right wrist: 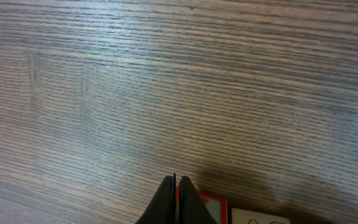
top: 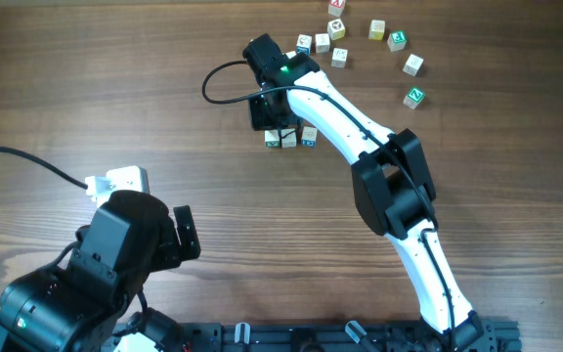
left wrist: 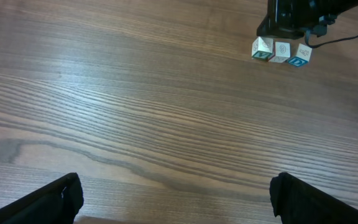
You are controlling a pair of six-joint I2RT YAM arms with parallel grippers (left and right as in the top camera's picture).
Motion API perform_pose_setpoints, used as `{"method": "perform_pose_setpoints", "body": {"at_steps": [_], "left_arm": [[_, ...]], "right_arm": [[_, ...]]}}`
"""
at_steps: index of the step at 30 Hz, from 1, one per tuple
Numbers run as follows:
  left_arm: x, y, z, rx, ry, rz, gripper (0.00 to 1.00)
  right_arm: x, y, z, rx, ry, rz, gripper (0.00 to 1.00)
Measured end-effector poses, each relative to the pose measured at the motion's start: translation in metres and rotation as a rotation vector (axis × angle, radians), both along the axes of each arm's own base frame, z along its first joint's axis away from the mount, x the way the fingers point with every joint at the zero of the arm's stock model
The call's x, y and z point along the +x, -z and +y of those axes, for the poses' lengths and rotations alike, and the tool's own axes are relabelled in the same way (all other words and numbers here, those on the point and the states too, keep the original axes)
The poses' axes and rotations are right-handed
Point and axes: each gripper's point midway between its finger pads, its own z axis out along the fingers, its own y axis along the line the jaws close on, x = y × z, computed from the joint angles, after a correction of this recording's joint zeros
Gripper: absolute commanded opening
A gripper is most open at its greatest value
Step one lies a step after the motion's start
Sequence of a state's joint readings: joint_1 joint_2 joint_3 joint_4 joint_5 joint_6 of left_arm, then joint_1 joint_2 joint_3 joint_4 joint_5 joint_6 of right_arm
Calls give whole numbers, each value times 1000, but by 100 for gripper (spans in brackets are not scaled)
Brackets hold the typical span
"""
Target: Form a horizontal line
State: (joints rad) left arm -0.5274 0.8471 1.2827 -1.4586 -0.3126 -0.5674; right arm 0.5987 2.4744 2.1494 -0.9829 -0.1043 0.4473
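The right gripper (right wrist: pixel 177 198), fingers pressed together on nothing, hangs just behind the left end of the three-cube horizontal line (top: pixel 290 137), whose long axis runs side to side. The left gripper (left wrist: pixel 178 199), wide open, sits well apart, so the right arm is nearer.

The right arm (top: pixel 345 122) is built of glossy white tube links joined by chunky black joint housings, with a green light (top: pixel 285 69) at its wrist and a black cable (top: pixel 225 83). The left arm (top: pixel 106 259) is mostly black (a white block (top: pixel 120 181) caps its wrist).
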Motion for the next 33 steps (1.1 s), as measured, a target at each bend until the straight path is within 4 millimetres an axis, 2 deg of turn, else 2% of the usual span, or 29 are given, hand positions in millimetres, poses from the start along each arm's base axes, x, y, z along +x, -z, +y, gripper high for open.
{"method": "perform_pose_setpoints", "body": {"at_steps": [18,21,28,33], "left_arm": [[0,0,0,0,0,0,100],[0,0,0,0,0,0,100],[0,0,0,0,0,0,100],[0,0,0,0,0,0,100]], "right_arm": [[-1,-1,3,4,-38,-8,4],[-6,-1,9,4,-70,-11,4],[-29,-4,38,5,-149,-18,5],[-29,-3,35,-5,-145,-10,5]]}}
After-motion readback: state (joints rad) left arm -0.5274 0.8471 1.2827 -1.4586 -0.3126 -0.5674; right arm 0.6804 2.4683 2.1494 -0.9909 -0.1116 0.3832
